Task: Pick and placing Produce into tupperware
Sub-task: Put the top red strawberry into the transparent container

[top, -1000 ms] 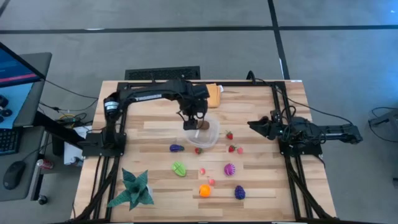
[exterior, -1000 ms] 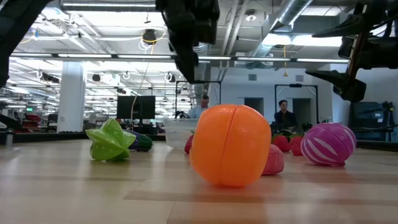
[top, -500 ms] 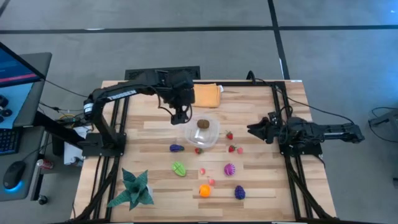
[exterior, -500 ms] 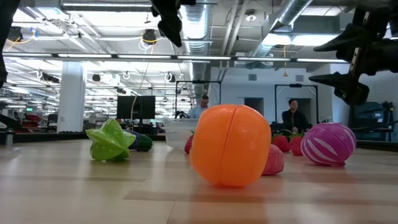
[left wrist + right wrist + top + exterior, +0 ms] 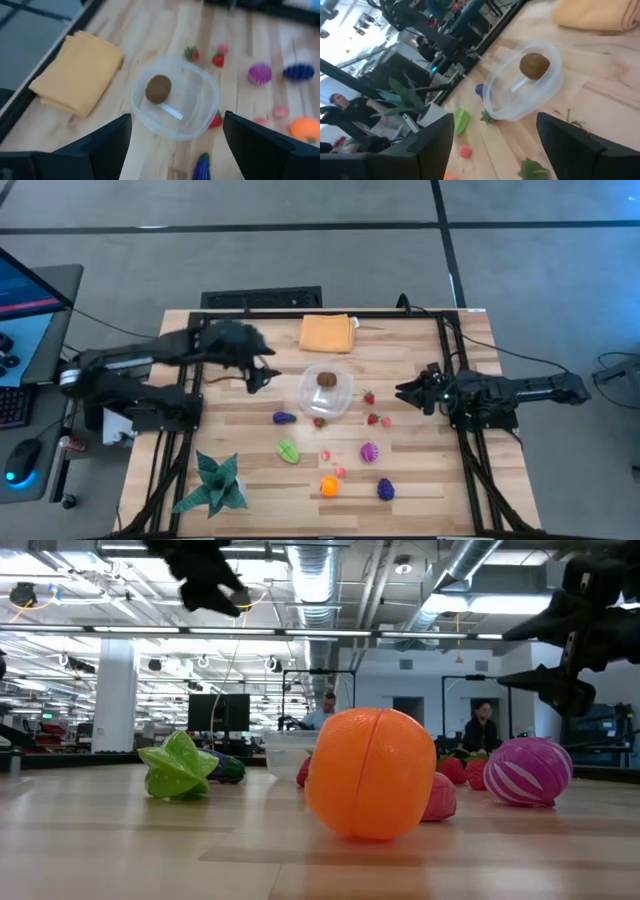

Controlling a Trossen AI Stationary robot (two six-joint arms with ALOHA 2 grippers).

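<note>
Clear tub (image 5: 327, 392) holding one brown fruit (image 5: 326, 379), left gripper (image 5: 262, 376) beside it with fingers spread and empty, right gripper (image 5: 405, 391) on the tub's other side, fingers apart, empty

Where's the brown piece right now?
The brown piece lies inside the tupperware near the table's middle in the high view, just in front of the orange cloth, with a strawberry just outside on the right arm's side.

The left gripper (image 5: 262, 376), jaws apart, now hangs left of the tupperware (image 5: 326, 391), having left a brown fruit (image 5: 326, 379) inside. The right gripper (image 5: 404, 391) has sunk slightly lower.
</note>
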